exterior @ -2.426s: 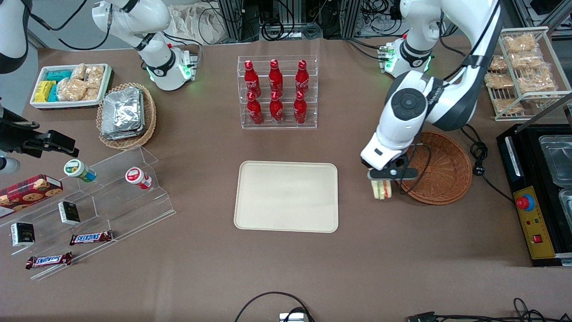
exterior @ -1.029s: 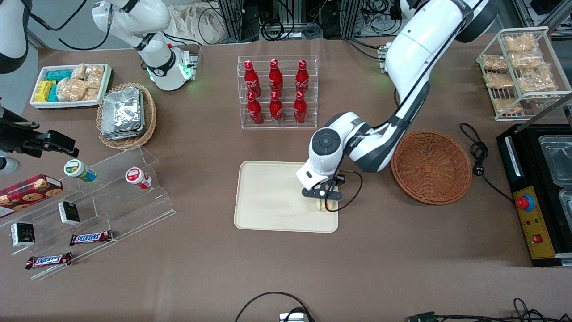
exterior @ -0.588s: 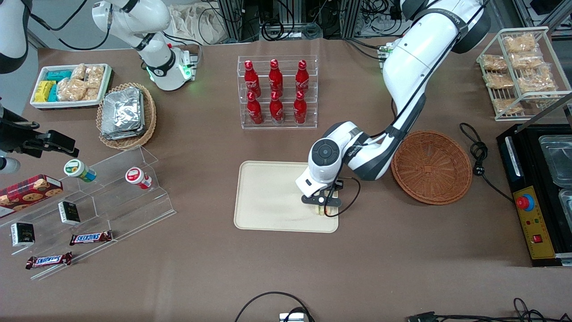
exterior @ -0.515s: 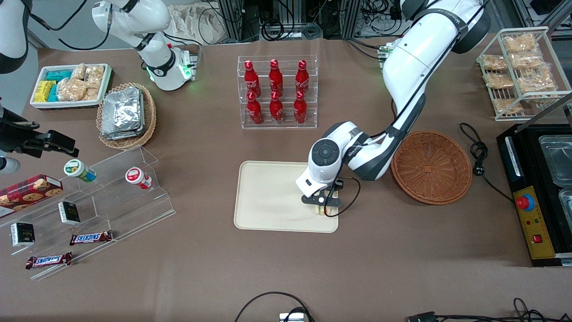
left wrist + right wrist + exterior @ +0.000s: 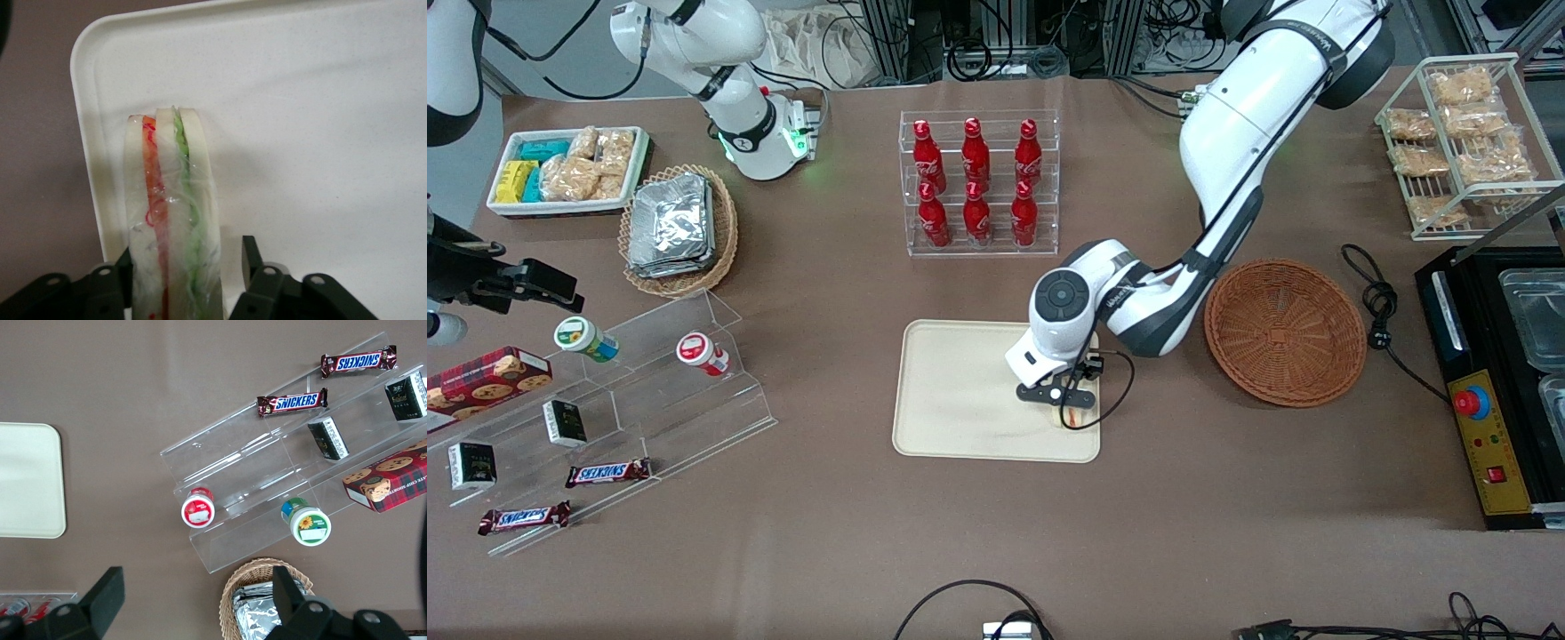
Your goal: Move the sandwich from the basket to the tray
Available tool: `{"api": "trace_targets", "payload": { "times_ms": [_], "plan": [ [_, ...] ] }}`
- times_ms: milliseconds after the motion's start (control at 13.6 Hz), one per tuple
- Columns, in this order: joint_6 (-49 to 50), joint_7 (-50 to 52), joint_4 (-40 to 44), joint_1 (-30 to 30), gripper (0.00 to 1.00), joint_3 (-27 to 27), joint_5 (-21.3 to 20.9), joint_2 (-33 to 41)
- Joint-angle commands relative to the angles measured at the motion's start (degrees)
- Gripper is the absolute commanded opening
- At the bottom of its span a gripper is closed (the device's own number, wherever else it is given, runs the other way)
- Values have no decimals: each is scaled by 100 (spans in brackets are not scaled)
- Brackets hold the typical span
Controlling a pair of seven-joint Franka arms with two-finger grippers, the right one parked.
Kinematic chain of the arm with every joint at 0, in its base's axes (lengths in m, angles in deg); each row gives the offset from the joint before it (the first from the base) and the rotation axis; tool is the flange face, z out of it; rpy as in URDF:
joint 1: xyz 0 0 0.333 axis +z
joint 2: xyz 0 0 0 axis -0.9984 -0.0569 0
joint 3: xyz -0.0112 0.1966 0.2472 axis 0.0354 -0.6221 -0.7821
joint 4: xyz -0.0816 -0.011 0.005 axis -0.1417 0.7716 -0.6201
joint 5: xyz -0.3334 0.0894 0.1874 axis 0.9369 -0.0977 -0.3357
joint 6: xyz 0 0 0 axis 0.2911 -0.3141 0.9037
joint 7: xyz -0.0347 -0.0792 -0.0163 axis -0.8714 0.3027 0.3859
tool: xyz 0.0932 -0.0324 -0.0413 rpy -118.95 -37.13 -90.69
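The sandwich (image 5: pixel 172 213) now stands on the cream tray (image 5: pixel 320 120), near its four o'clock corner; the gripper (image 5: pixel 183 270) has parted around it, so placement looks done.

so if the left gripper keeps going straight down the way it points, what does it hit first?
Most likely the tray. The left gripper points down over the tray's corner, with the sandwich standing between its open fingers. The sandwich appears to rest on the tray already, so the fingertips would meet tray surface; the remaining gap is unclear.
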Motion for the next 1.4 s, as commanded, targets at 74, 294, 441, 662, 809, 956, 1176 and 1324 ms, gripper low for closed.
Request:
{"api": "trace_targets", "payload": {
  "times_ms": [74, 294, 441, 662, 809, 956, 1176, 1324],
  "plan": [
    [54, 223, 383, -57, 100, -88, -90, -34],
    [607, 179, 560, 232, 100, -35, 50, 272],
    [749, 144, 569, 294, 100, -61, 427, 632],
    [1213, 231, 604, 462, 100, -79, 491, 1125],
    [1740, 240, 665, 706, 100, -88, 455, 1441],
    [2040, 162, 709, 1049, 100, -79, 499, 1792],
    [2462, 109, 657, 1375, 100, -79, 490, 2101],
    [2489, -93, 648, 1578, 100, -70, 508, 2181]
  ]
}}
